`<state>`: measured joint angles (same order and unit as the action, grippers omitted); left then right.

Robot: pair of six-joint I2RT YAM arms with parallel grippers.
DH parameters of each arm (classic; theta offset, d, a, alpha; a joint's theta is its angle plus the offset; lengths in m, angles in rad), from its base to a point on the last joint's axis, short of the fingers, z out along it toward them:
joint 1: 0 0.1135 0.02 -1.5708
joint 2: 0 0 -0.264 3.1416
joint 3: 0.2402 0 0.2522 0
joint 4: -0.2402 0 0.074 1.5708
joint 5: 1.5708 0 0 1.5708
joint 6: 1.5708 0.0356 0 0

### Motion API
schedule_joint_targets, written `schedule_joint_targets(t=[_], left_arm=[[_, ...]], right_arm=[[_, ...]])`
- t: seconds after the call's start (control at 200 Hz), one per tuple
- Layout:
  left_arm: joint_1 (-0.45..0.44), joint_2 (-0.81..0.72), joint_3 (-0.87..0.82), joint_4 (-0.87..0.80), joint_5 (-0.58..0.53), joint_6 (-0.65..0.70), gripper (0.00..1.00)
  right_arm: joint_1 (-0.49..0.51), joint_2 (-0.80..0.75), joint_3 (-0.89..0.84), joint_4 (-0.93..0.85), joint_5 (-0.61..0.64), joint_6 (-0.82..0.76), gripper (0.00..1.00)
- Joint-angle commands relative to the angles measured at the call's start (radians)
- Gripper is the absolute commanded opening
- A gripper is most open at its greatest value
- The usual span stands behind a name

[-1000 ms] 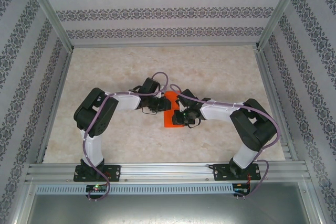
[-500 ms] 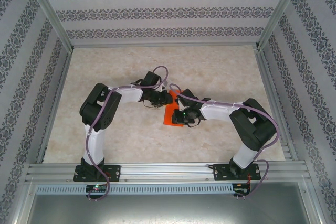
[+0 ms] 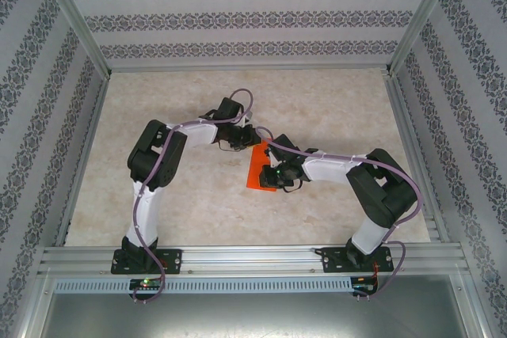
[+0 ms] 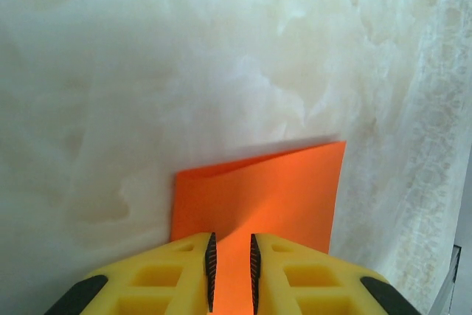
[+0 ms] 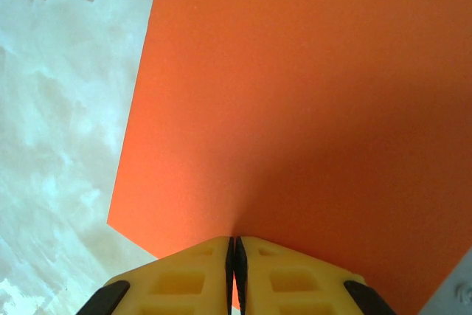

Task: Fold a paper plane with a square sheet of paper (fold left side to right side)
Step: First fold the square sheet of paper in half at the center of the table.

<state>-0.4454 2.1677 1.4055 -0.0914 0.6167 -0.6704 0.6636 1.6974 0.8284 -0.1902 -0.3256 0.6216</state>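
Note:
The square sheet of paper (image 3: 257, 170) is bright orange and lies folded at the middle of the marble table, its long side running near to far and slightly skewed. My left gripper (image 3: 249, 140) is at its far end. In the left wrist view its jaws (image 4: 231, 247) stand a narrow gap apart over the paper (image 4: 258, 189), with orange showing between them and nothing pinched. My right gripper (image 3: 271, 177) comes in from the right at the near part. Its jaws (image 5: 234, 246) are shut on the paper (image 5: 295, 108), which puckers toward the tips.
The marble table (image 3: 341, 100) is boxed in by patterned walls and aluminium posts. A metal rail (image 3: 253, 257) carrying both arm bases runs along the near edge. Bare tabletop lies to the left, right and far side of the paper.
My left arm has swung farther away, its gripper sliding to the paper's far end. The paper now sits more skewed. The right gripper has stayed put.

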Motion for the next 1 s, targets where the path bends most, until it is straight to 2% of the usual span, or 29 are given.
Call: schedule_joint_targets(t=[0.0, 0.365, 0.625, 0.784, 0.874, 0.994], left_arm=[[0.05, 0.072, 0.057, 0.075, -0.16, 0.016, 0.24], [0.088, 0.115, 0.125, 0.04, -0.186, 0.02, 0.24], [0.118, 0.026, 0.101, 0.018, -0.18, 0.057, 0.26], [0.121, -0.115, -0.003, 0.028, -0.188, 0.069, 0.28], [0.118, -0.21, -0.102, 0.043, -0.174, 0.048, 0.28], [0.091, -0.32, -0.226, 0.043, -0.13, 0.02, 0.28]], right_arm=[[0.004, 0.039, -0.052, -0.158, 0.028, -0.026, 0.13], [-0.005, 0.022, -0.059, -0.194, 0.004, -0.067, 0.13], [-0.018, -0.026, -0.054, -0.14, -0.035, -0.1, 0.16], [-0.019, -0.104, 0.007, -0.085, -0.048, -0.111, 0.32], [-0.028, -0.196, 0.008, -0.073, 0.018, -0.12, 0.47], [-0.085, -0.302, -0.037, -0.063, 0.079, -0.128, 0.62]])
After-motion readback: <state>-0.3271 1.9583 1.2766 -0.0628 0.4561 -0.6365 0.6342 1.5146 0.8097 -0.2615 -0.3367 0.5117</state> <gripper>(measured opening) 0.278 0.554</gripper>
